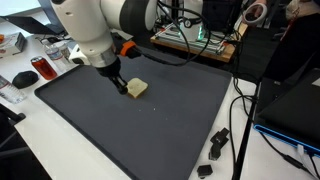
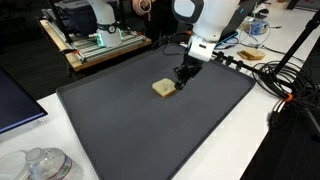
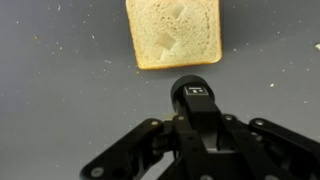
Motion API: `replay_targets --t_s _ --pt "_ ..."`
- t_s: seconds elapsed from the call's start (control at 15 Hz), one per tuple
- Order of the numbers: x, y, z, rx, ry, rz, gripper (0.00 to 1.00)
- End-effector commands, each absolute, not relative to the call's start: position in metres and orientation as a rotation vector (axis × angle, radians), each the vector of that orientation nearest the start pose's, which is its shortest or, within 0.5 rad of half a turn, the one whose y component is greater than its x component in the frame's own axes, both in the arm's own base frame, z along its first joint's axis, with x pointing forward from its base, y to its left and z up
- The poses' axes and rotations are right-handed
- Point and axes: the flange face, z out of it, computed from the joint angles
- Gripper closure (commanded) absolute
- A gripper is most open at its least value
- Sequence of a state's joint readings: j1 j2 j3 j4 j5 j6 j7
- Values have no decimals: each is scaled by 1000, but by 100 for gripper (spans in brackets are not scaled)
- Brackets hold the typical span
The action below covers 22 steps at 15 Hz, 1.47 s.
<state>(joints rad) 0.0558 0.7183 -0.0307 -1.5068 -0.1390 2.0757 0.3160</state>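
Bread slice [image 1: 137, 89] lies flat on the dark mat [image 1: 150, 135], roughly mid-mat and toward its far edge in both exterior views. The end effector [image 1: 119, 84] sits low, just beside the slice. Touching or a hair apart: cannot tell from these angles. The wrist view shows the slice [image 3: 174, 32] ahead of the tool, clear of the linkages, with nothing between them.

Judgement on the step in hand: working the slice. Bread is soft and thin, so the approach should be slow and low, with fingers square to one straight crust edge rather than a corner. Squeeze lightly, since a hard clamp would crush or tear it. The mat looks grippy, so sideways dragging may crumple the slice. A clean vertical move is safer.

Hard to make out:
- End effector state, released or clenched: mostly closed. Fingertips show in the wrist view, closed on a black tool, but are too small in the exterior views.
- Underside of the slice is hidden.
- Pale specks on the mat may be crumbs, unclear.
- Small black parts [image 1: 218, 143] near the mat corner on the white tabletop [image 1: 270, 155] are unidentifiable.
- Plastic bottles are cropped at the frame edge.
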Motion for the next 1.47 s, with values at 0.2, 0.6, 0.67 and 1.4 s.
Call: replay_targets --t_s 0.2,0.6,0.67,1.4 --pt "696 -57 240 -3089 299 220 95" --pt "695 -68 233 -3086 333 218 78" --pt "695 -66 233 -3084 329 218 78" --pt "651 -154 221 -2760 363 79 95"
